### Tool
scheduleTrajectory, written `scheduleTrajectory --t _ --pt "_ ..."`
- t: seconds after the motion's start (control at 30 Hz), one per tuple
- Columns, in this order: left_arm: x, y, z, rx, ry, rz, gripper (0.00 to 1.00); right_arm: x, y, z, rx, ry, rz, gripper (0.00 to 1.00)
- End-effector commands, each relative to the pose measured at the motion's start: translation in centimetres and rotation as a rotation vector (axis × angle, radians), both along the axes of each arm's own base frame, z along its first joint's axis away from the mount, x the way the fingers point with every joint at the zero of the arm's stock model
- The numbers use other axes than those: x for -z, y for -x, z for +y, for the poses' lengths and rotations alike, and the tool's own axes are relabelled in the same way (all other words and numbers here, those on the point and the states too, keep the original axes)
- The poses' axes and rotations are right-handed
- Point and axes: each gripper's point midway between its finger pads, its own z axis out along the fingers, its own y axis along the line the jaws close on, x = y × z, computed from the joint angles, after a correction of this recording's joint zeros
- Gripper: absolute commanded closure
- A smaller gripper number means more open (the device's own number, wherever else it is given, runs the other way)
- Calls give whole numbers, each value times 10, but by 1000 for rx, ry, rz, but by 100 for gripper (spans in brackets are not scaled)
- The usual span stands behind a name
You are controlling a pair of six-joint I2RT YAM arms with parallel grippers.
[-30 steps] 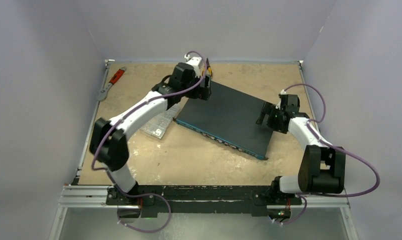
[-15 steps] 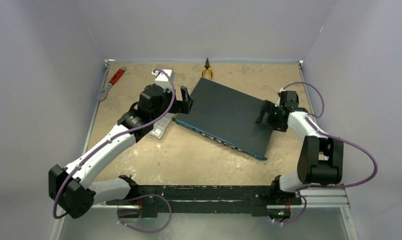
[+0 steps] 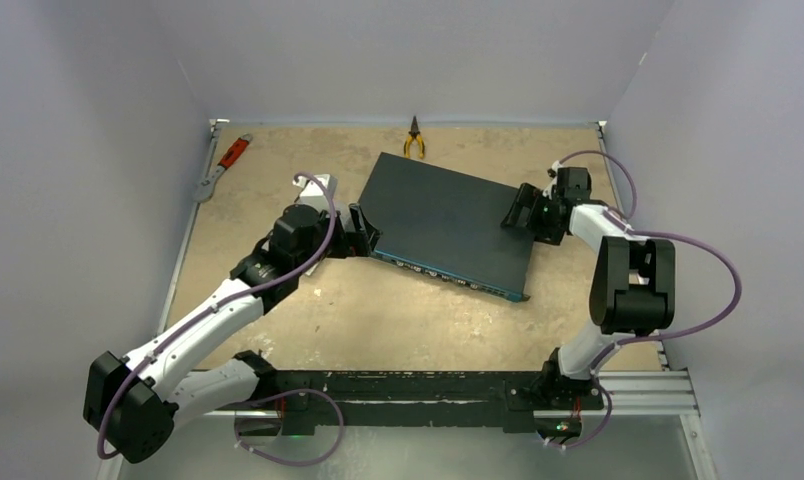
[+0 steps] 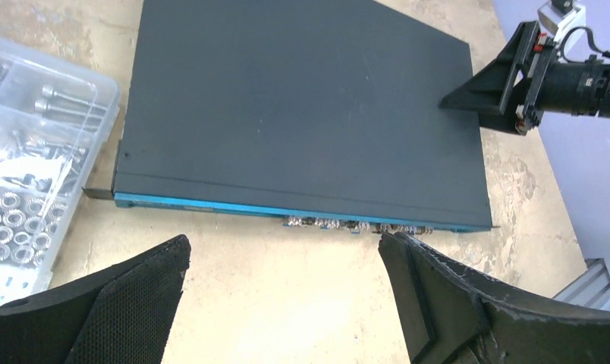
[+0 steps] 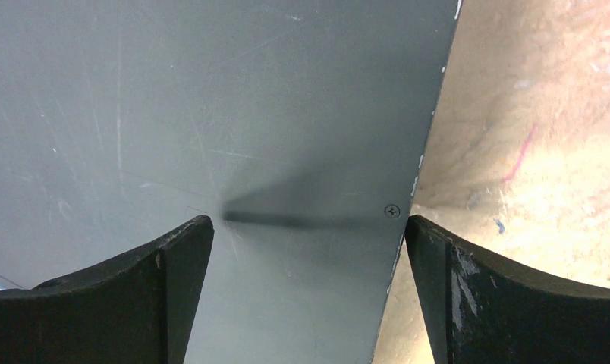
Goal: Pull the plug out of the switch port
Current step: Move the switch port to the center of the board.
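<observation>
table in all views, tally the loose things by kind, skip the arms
hand tools: 2, pliers and red-handled wrench
network switch: 1
clear parts box: 1
total: 4

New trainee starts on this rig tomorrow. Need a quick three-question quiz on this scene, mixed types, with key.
1. True or false: the left gripper is shut on the switch.
2. Which tool lies on the table past the switch's far edge? A. yellow-handled pliers B. hammer C. screwdriver
3. Short answer: in the left wrist view, what sits just left of the switch?
Key:
1. False. It is open and holds nothing.
2. A.
3. The clear compartment box, filled with small metal hardware.
</observation>
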Motion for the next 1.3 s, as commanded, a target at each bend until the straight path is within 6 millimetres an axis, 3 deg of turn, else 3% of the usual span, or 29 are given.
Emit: scheduleTrajectory --t 0.0,0.13,0.3,0.57,0.73,0.9,1.23,1.27 --pt "-13 2 -3 -3 74 -30 1 -50 -42 34 -92 -107 -190 1" --pt "-3 7 2 -16 72 1 1 -65 -47 19 -46 -31 -214 1" --pt "26 23 3 -15 116 66 1 -95 -45 9 -20 32 -289 1" --pt "73 50 -2 5 261 156 1 -126 -3 35 -126 -78 -387 1" --pt "91 61 -13 43 392 185 1 -123 22 50 -175 -145 -407 1" --pt "108 63 -23 57 464 245 3 -123 34 59 -208 -194 -417 1" --pt "117 46 -61 154 565 312 21 -98 40 86 -262 -329 -369 1" --pt "117 44 -63 159 582 312 23 -95 43 97 -287 -339 -353 1"
